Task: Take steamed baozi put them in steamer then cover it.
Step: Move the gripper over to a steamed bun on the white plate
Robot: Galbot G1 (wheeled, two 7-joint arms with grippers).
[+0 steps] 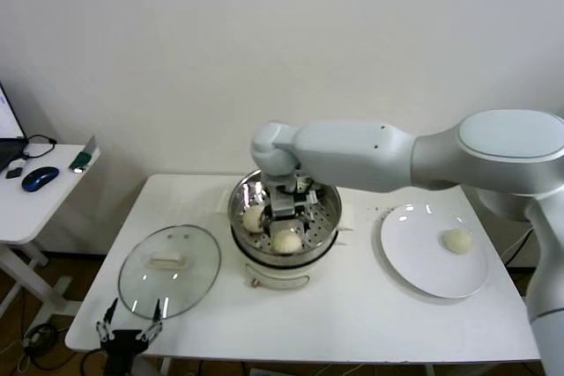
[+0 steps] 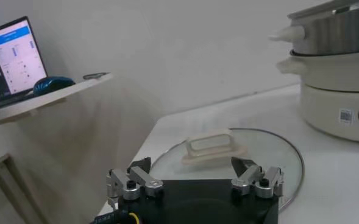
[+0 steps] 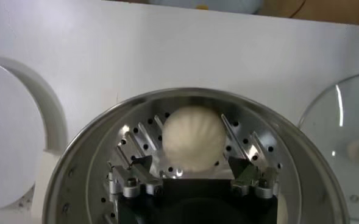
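Observation:
The steamer [image 1: 240, 202] stands mid-table on its white pot base. Two baozi lie in it, one at the left [image 1: 254, 217] and one at the front [image 1: 286, 241]. Another baozi [image 1: 456, 240] lies on the white plate [image 1: 423, 261] at the right. My right gripper [image 1: 287, 216] reaches down into the steamer. In the right wrist view it [image 3: 192, 167] is open, with a baozi [image 3: 193, 139] resting on the perforated floor [image 3: 136, 137] just beyond its fingertips. My left gripper [image 1: 129, 325] is parked open and empty at the table's front left edge.
The glass lid [image 1: 170, 270] with its pale handle [image 2: 213, 148] lies flat on the table left of the steamer, just beyond my left gripper [image 2: 194, 176]. A side desk [image 1: 35, 200] with a blue mouse [image 1: 40, 179] and a laptop stands at the far left.

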